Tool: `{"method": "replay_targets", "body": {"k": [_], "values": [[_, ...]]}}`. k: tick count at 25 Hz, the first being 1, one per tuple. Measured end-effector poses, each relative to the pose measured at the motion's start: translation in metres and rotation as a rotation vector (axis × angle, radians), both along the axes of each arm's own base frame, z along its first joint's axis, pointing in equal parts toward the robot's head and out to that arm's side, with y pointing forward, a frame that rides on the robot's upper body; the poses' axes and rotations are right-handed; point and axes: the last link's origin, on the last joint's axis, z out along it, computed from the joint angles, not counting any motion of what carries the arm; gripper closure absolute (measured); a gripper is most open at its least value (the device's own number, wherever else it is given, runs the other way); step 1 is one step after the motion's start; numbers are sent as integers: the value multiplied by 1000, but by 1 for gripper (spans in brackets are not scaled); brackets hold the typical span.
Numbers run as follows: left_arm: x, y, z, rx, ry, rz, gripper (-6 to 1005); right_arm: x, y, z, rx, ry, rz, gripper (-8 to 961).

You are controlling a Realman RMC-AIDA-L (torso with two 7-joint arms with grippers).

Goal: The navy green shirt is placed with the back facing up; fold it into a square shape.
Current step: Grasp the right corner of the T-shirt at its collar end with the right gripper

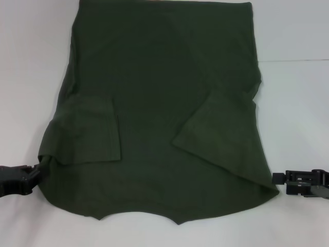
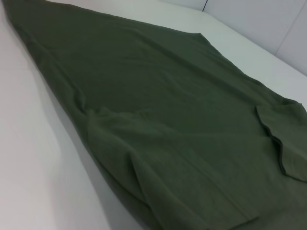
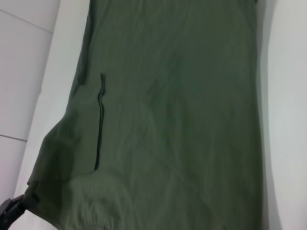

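On white tabletop [image 1: 298,103], navy green shirt [image 1: 159,103] flat, sleeves folded in; left hand [image 1: 35,172] pinching its corner; right hand [image 1: 277,178] beside edge, grip state unclear.

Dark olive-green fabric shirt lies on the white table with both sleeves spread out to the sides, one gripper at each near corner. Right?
Not quite. In the head view both sleeves of the dark olive-green fabric shirt are folded inward onto its body, not spread out. The left gripper and right gripper do sit at the near corners on the white table.
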Motion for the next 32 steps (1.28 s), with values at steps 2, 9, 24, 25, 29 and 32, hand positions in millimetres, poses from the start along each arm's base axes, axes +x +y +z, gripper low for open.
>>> {"method": "replay_targets", "body": {"k": [2,9,24,25,29,32], "values": [[0,0,0,1,0,1,949,0,1,-2,-5,-3,-1,41],[0,0,0,2,0,1,949,-2,2,-8,-10,-2,1,48],[-1,-1,-1,-2,2,1,950,-8,6,-19,-21,4,3,65],[-1,-1,-1,-2,2,1,950,-8,6,-19,-24,3,5,66],[-1,-1,-1,-1,2,1,950,-8,6,-20,-31,-2,5,70],[-1,-1,-1,0,2,1,950,-8,6,-20,-32,-2,3,74]]}}
